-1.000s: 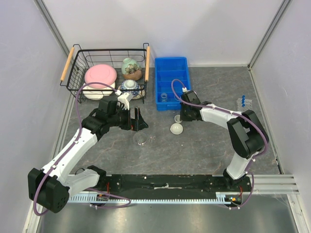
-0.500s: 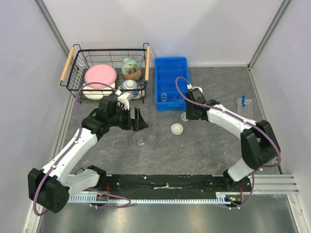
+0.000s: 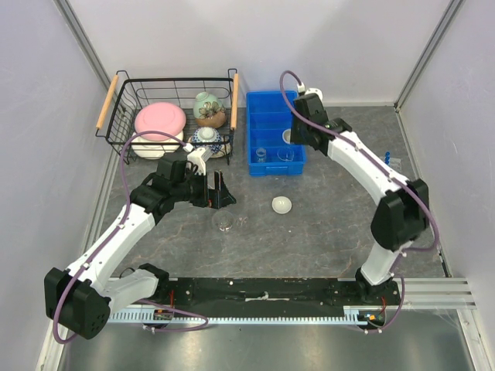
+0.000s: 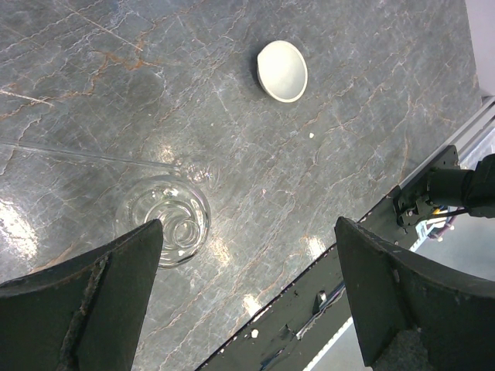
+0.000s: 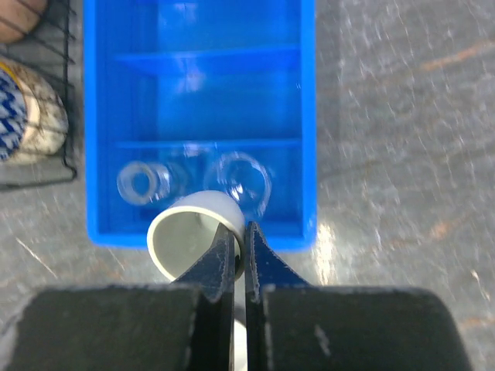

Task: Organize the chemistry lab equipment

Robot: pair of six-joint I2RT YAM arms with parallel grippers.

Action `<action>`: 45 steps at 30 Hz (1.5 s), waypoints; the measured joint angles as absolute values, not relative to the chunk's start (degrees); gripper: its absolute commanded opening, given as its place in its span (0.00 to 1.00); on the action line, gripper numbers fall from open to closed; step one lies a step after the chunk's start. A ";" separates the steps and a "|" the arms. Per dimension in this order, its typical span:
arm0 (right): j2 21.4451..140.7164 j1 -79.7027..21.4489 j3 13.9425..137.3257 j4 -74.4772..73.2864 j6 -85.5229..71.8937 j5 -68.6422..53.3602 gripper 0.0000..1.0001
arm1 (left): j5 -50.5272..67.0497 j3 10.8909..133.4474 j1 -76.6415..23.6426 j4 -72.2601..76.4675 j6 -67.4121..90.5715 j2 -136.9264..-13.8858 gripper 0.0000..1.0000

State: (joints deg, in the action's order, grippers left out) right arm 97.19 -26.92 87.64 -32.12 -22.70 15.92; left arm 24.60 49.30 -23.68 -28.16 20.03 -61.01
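Right gripper [image 5: 240, 232]: clenched, its two fingers pinching the rim of a white dish [image 5: 186, 232].
Held dish: tilted on edge in the grip, up in the air over the blue tray [image 5: 308, 108].
Blue tray: three compartments; the nearest one holds two clear glass vessels [image 5: 141, 182] [image 5: 243, 178] side by side, and the other two look bare.
Left gripper [image 3: 223, 192]: jaws spread wide, grasping nothing, hovering over the table to the near left of the blue tray.
Loose flask [image 3: 225, 222]: stands on the table near and left of the blue tray, just under the left gripper, touching neither finger.
Second white dish [image 3: 281, 205]: on the table just in front of the blue tray's near end, apart from the loose flask.
Wire basket [image 3: 176, 79]: directly left of the blue tray, filled with pink and patterned crockery.
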 measured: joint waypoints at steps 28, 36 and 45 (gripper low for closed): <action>129.67 -20.45 113.73 -34.96 -26.04 10.55 0.00 | 26.11 48.69 -23.68 -28.10 20.03 -61.34 0.98; 131.44 -20.23 113.71 -35.27 -26.20 10.37 0.00 | 26.11 48.69 -23.68 -28.10 20.03 -61.41 0.98; 131.44 -19.62 113.16 -35.27 -26.44 10.35 0.22 | 26.13 48.69 -23.68 -28.10 20.03 -61.52 0.98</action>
State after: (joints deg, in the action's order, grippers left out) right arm 131.44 -19.62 113.16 -35.27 -26.44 10.35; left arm 26.13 48.69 -23.68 -28.10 20.03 -61.52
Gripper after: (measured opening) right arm 0.106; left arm 0.989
